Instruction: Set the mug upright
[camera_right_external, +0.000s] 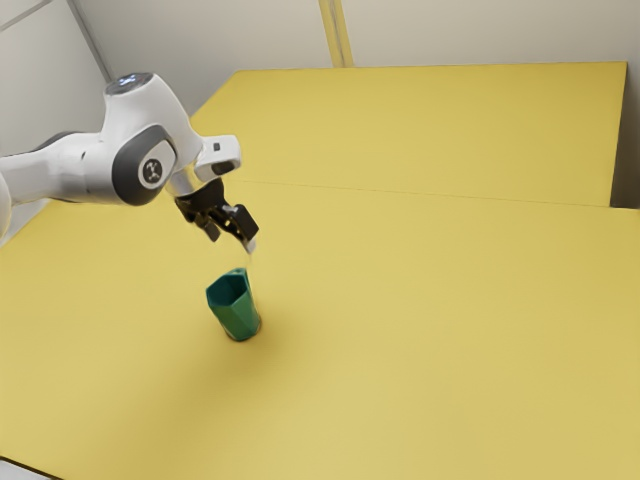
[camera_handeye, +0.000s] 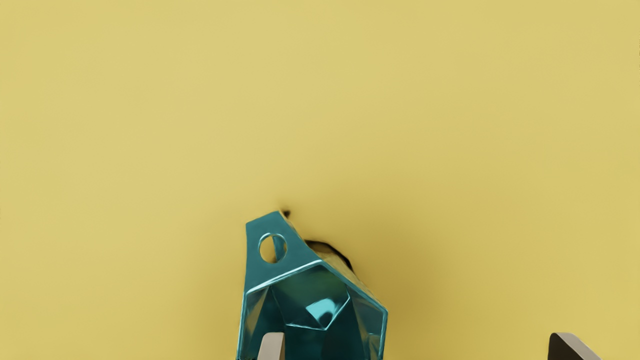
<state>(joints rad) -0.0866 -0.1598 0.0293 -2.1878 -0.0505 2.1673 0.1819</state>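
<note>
"Where is my mug?"

"Your teal-green, glossy, faceted mug (camera_right_external: 238, 312) is on the flat yellow surface (camera_right_external: 420, 330), below your hand. Its mouth faces up, and you can see down into it in the wrist view. In the exterior view it appears to lean toward that view's left; you cannot tell from this whether it truly tilts or the camera angle does that."

"And my fingers?"

"Your black, pale-tipped fingers (camera_right_external: 243, 221) are spread wide, above the mug and apart from it, with nothing pinched between them. In the wrist view, one of your tips overlaps the mug's mouth, while the other lies well to the side, against plain yellow."

"What about the handle?"

"You have a flat teal tab (camera_handeye: 257, 262) with a round hole through it, jutting from the mug's rim. Near it, you can make out a dark curved line (camera_handeye: 345, 259) beside the mug."

"And my arm?"

"Your white, grey-jointed arm (camera_right_external: 160, 105) comes in from the exterior view's left and bends down toward the mug. Behind the surface you have a pale wall (camera_right_external: 480, 30)."
</note>
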